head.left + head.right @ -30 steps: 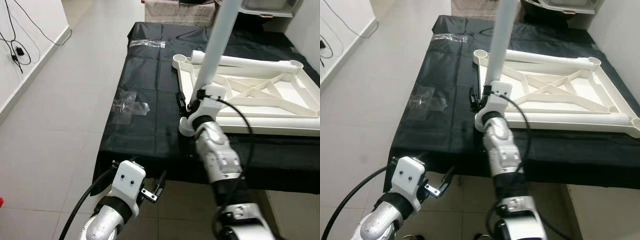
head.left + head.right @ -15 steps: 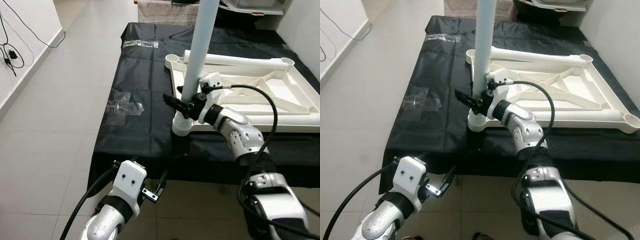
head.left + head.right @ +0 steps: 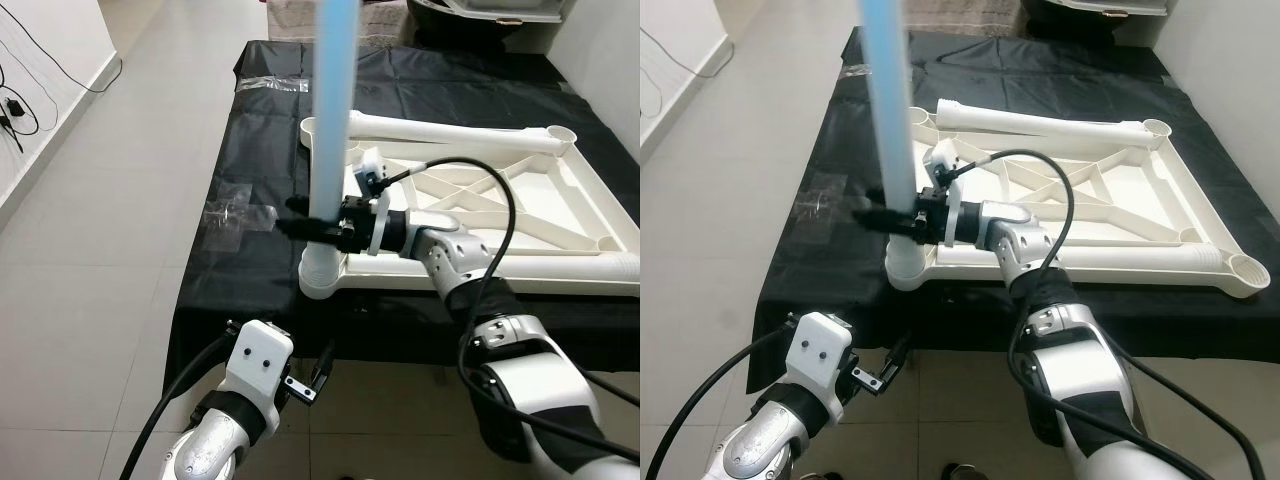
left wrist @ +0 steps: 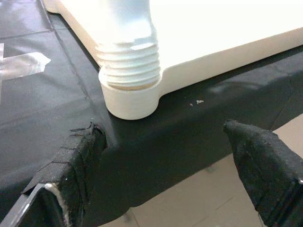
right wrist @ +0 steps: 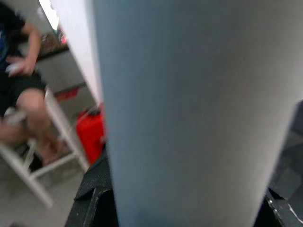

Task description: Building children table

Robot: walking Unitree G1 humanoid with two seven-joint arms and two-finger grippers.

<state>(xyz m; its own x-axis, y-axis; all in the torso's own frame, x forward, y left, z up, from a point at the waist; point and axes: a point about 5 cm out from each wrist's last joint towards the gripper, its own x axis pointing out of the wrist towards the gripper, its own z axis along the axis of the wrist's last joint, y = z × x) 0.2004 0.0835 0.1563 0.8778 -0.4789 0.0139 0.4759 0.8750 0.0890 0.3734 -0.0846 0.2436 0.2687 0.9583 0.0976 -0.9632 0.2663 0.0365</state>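
While right tool (image 3: 312, 222) clamps blue leg (image 3: 329, 110), top cut off, left tool (image 3: 318, 372) apart, low.

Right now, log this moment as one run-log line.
right gripper: shut on table leg | table leg: upright in corner socket of upturned tabletop | left gripper: open, low, idle

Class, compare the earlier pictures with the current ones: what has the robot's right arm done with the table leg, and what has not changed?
The right gripper stays clamped on the leg but has swung round it, the forearm going from below the leg to reaching in from the robot's right. The leg remains upright in the corner socket of the upturned tabletop. The left gripper still hangs open at the table edge.
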